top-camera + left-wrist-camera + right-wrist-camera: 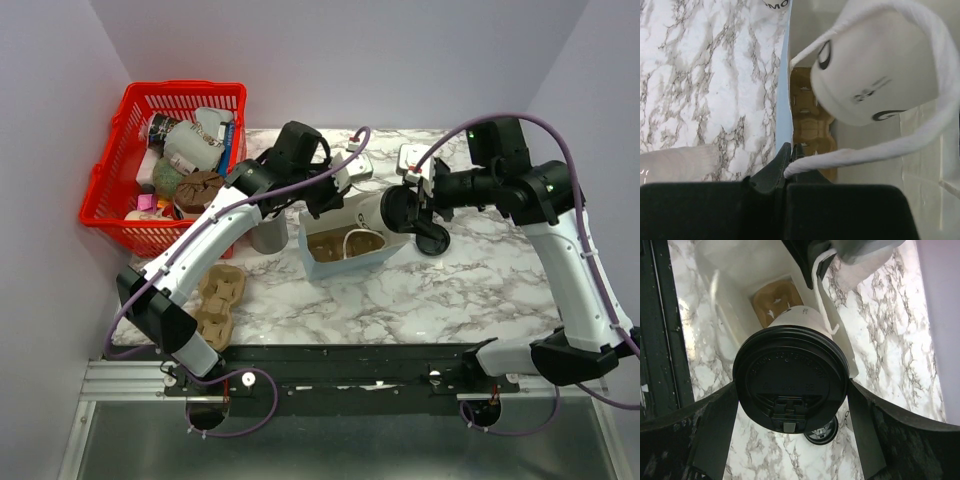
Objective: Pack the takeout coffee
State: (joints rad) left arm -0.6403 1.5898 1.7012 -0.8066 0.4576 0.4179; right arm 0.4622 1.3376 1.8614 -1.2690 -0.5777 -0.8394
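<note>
Fingers (771, 174) of our left arm are pinched tight on the rim beside the white cord handle (850, 152) of a white paper bag (732, 310), drawing its mouth open over the brown cardboard cup carrier (340, 245) lying at its bottom. At centre, the tapered cream-white paper cup (875, 70) with its round black plastic lid (790, 377) hangs base-first and on a slant at the bag's mouth, above the carrier and not yet seated. On our right, the fingers (715, 430) stand wide, clamped on either side of the cup near its lid.

We judge the cord the chief hazard. It loops close round the cup, and lowering on this line could snag the base or drag the rim out of our left grip. The slant is another: a cup that meets the carrier off-square may miss a well, tip, and leak at the lid. We cannot tell whether it is full.

Around the scene, from the left: a red plastic basket (105, 190) heaped with oddments, a spare brown cardboard tray (220, 295) on the white marble worktop (470, 285), a grey cup (268, 237) just beside the bag under our left arm, and a loose black lid (432, 243) below the right wrist. None of these blocks the way in; only the cord does.
</note>
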